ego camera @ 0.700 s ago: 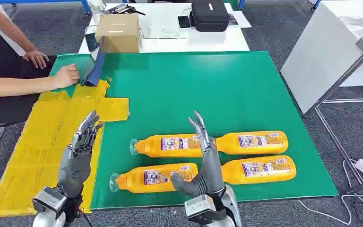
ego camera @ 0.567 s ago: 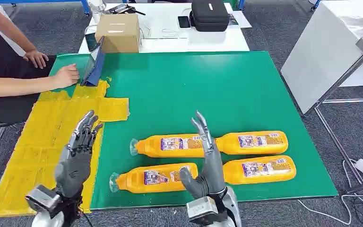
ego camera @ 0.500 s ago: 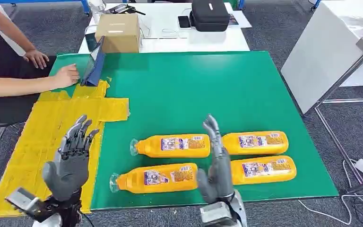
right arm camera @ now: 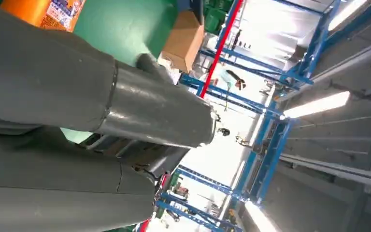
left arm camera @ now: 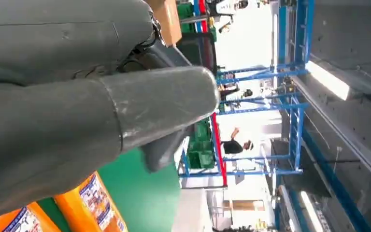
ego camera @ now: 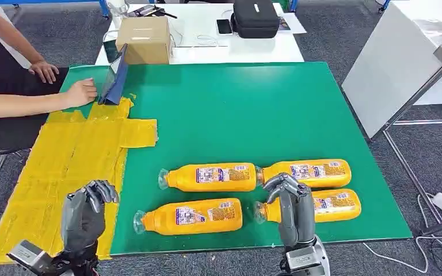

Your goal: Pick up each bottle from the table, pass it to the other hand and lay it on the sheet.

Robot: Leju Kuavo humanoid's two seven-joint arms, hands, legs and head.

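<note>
My left hand is clenched on nothing above the yellow taped sheet, which holds no bottle. Four orange plastic bottles lie on the green mat. My right hand, likewise curled and holding nothing, hovers over them. I judge everything remains.

Industrial test hall: blue steel racking, strip lights (high ceiling).

Four bottles crowd the near mat; far half lies open.

glossy plastic bottles, matt green mat
</note>
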